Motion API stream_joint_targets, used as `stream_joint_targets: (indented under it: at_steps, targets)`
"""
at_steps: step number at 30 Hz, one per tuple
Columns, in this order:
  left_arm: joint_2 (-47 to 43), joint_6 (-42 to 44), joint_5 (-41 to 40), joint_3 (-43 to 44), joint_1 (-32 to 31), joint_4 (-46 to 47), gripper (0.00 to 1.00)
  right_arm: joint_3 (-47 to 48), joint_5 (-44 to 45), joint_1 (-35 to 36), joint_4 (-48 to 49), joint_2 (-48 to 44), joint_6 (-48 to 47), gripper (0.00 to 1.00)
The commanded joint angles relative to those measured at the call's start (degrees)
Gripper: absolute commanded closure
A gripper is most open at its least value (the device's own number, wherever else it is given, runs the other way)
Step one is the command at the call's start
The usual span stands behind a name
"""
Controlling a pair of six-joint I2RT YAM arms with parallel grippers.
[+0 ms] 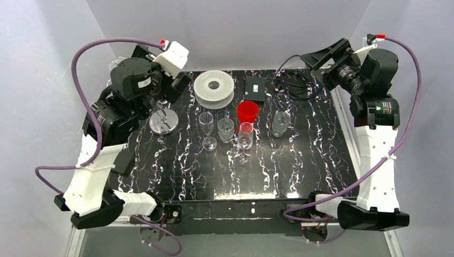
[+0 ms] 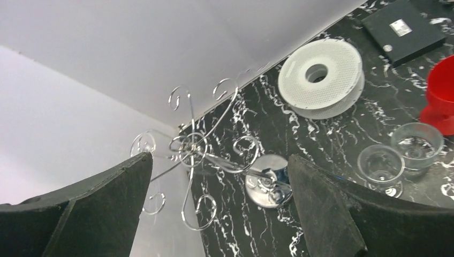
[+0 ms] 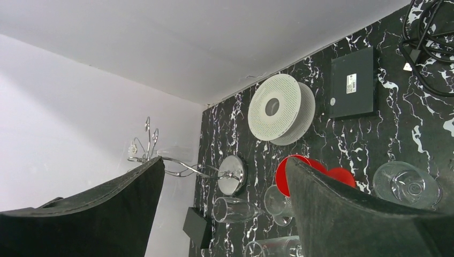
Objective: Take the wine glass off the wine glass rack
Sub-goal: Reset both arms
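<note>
The wine glass rack is a thin silver wire tree [image 2: 190,144] on a round chrome base [image 1: 164,122] at the table's left rear; it also shows in the right wrist view [image 3: 232,174]. A clear wine glass [image 3: 175,148] hangs faintly at the rack's top on the wall side; its round foot [image 2: 143,143] sits in a wire loop. My left gripper [image 2: 219,203] is open and empty, above the rack, with its fingers wide on either side of it in view. My right gripper [image 3: 225,209] is open and empty, high at the right rear [image 1: 321,56], far from the rack.
A white ribbed spool [image 1: 214,87], a black box [image 1: 255,87] and cables [image 1: 292,80] lie at the back. A red cup [image 1: 247,111] and several clear glasses, such as one [image 1: 206,128] and another [image 1: 280,123], stand mid-table. White walls close the left and rear.
</note>
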Motion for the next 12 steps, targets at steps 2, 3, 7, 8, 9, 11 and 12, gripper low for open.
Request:
stream_joint_targets:
  at_steps: [2, 3, 7, 8, 9, 11, 12]
  targets:
    - [-1.01, -1.77, -3.19, 0.86, 3.93, -0.15, 0.02, -0.62, 0.35, 0.25, 3.14, -2.25, -0.62, 0.09]
    - [-0.58, -2.03, -2.58, 1.42, 4.77, -0.56, 0.02, -1.66, 0.55, 0.25, 3.84, -3.08, -0.35, 0.09]
    - [0.94, -4.28, -1.33, 2.62, 5.73, -1.04, 0.02, -3.77, 0.82, 0.22, 5.35, -4.34, 0.00, 0.09]
    - [1.23, -4.72, -0.95, 2.80, 5.79, -1.17, 0.02, -3.79, 0.63, 0.25, 5.31, -4.34, 0.00, 0.09]
    - [1.71, -5.22, -0.66, 2.86, 5.76, -1.39, 0.02, -3.62, 0.43, 0.22, 5.20, -4.24, -0.14, 0.09]
    - [1.98, -6.04, -0.06, 2.85, 5.84, -1.54, 0.02, -2.78, 0.18, 0.19, 4.25, -3.82, -0.47, 0.09]
    - [2.12, -6.34, 0.21, 2.66, 5.82, -1.55, 0.02, -2.36, 0.28, 0.20, 3.56, -3.68, -0.44, 0.09]
